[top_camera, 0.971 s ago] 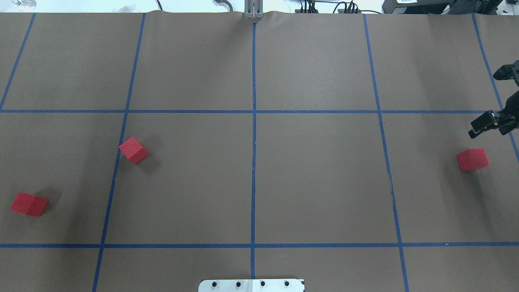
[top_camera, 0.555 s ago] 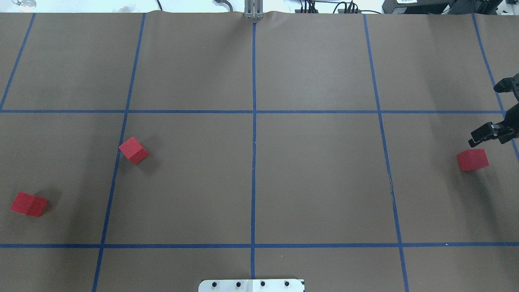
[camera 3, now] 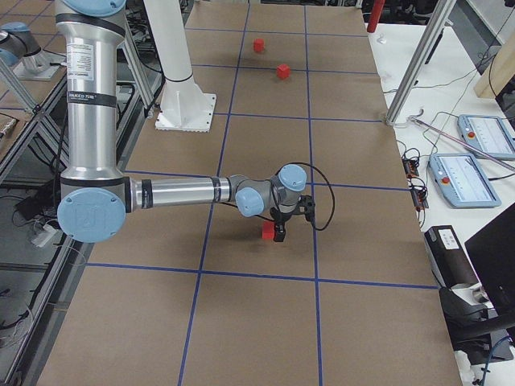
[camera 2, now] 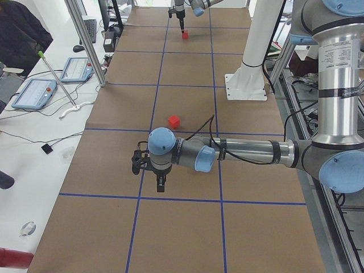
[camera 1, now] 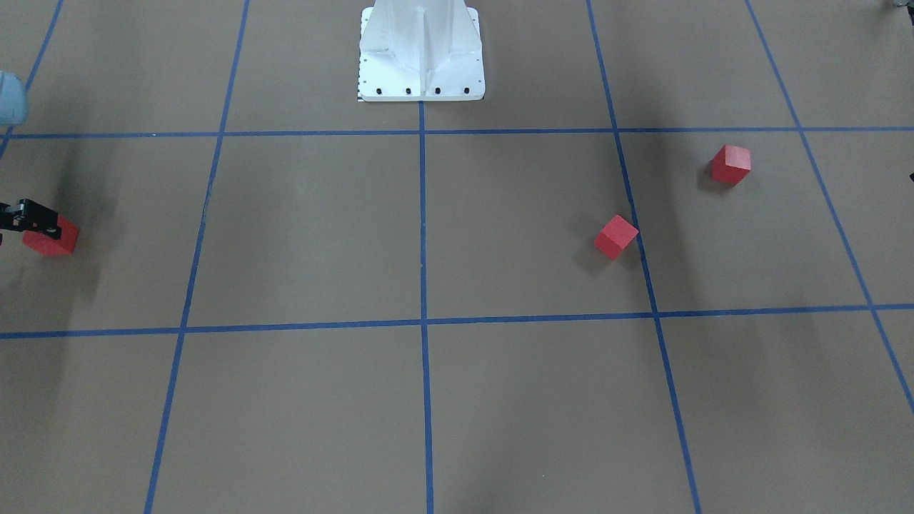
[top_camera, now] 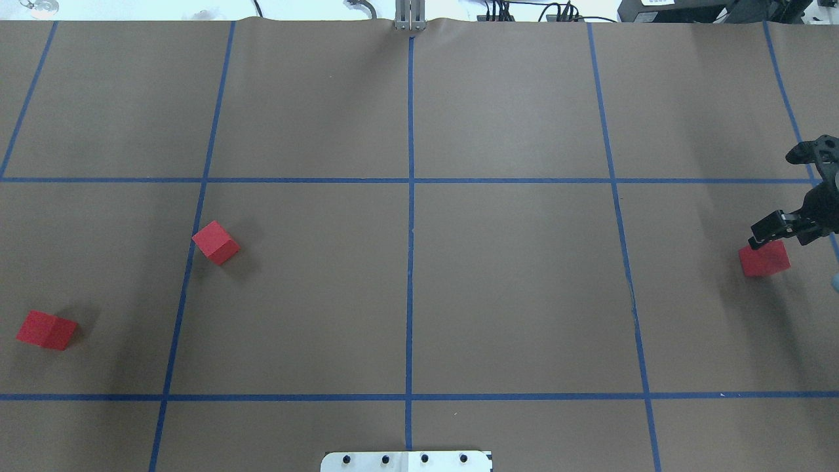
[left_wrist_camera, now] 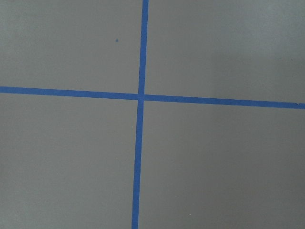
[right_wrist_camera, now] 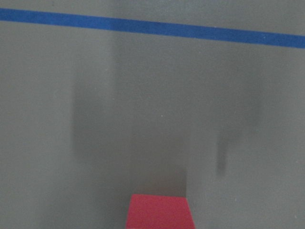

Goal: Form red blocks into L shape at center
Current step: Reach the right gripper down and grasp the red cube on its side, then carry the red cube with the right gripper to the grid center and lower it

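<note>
Three red blocks lie far apart on the brown floor. One [top_camera: 215, 242] is left of middle, one [top_camera: 46, 330] at the far left, one [top_camera: 764, 258] at the far right. The center crossing of blue tape [top_camera: 410, 180] is bare. My right gripper [top_camera: 775, 196] is open and hovers over the far-right block, with one finger [top_camera: 763, 233] just above the block's far edge. That block also shows at the bottom of the right wrist view [right_wrist_camera: 160, 211]. My left gripper [camera 2: 161, 182] shows only in the exterior left view, above a tape crossing [left_wrist_camera: 141, 97]; I cannot tell if it is open or shut.
The white robot base plate [top_camera: 406, 461] sits at the near edge on the middle line. Blue tape lines divide the brown paper into squares. Cables and equipment lie beyond the far edge [top_camera: 524, 10]. Metal posts and tablets stand off the table's side [camera 3: 471, 161].
My right gripper has moved toward the far-right red block; its lower finger now reaches the block's far edge. The blocks have not moved.
</note>
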